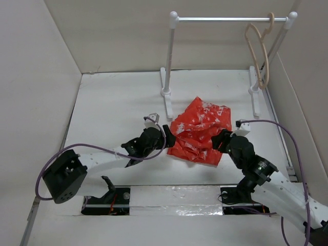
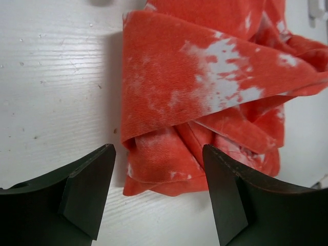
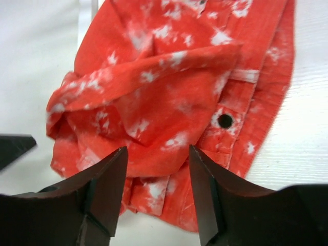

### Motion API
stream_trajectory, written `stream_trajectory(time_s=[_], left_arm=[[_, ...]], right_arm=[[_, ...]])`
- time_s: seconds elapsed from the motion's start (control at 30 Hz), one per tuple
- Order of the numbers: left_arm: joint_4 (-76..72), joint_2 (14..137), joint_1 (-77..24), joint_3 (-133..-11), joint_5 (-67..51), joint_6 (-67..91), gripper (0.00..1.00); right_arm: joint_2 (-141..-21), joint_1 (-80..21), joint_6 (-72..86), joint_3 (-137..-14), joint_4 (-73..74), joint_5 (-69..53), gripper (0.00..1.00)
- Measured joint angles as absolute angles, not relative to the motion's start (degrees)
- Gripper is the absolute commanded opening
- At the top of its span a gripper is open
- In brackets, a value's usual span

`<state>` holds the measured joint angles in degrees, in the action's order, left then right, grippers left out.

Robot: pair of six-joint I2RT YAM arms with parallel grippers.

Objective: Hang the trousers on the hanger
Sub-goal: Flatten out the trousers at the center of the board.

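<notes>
The trousers [image 1: 198, 131] lie crumpled in a loose heap near the middle of the table [image 1: 113, 107], a little toward its right edge, just in front of the left foot of the clothes rack [image 1: 225, 19]. They are folded over themselves, so neither leg lies free. The right wrist view shows the waistband [image 3: 243, 97] with a small dark button [image 3: 224, 121] turned toward the right arm.

The hanger [image 1: 258, 56] is well apart from them. Its hook sits over the right end of the rack's bar, near the far right corner, and nothing hangs on it. That bar is the only thing here that carries anything.

The two arms flank the heap. The left gripper [image 1: 167, 134] sits at the heap's left edge with its jaws spread wide. In its own wrist view a folded corner of cloth shows between the fingers, unpinched. The right gripper [image 1: 220, 139] sits at the heap's right edge, likewise released, its fingers straddling a rumpled fold beside the waistband. Neither holds anything.

This placing looks like preparation for a two-handed pick, one grasp on each side, so the bundle can be lifted and shaken out. The cloth probably has to hang straight before it can be draped over the hanger's lower bar, so the task seems barely begun. One risk is pinching several layers at once, which would keep the heap bunched.
</notes>
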<state>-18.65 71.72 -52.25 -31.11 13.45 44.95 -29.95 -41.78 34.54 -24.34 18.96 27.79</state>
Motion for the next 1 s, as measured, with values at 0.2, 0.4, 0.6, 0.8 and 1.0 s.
stream_trajectory(time_s=[0.2, 0.4, 0.6, 0.8, 1.0], left_arm=[[-19.09, 77.12, -52.77, -33.58, 15.9, 42.41, 0.66], [-21.12, 80.79, -52.71, -38.46, 17.21, 39.66, 0.54], [-23.2, 85.52, -52.21, -40.36, 16.1, 38.02, 0.45], [-24.62, 87.68, -51.0, -40.69, 14.06, 37.15, 0.34], [-27.16, 88.88, -48.69, -40.99, 11.11, 37.32, 0.04]], right_arm=[[-29.76, -32.88, 35.79, -24.12, 18.52, 26.0, 0.7], [-39.51, -21.61, 36.49, -20.99, 14.0, 16.78, 0.71], [-48.8, -10.24, 37.63, -18.59, 10.59, 7.88, 0.66], [-50.39, -5.74, 37.74, -17.93, 6.59, 2.92, 0.65], [-56.73, -1.37, 36.93, -19.07, 5.56, -3.09, 0.6]])
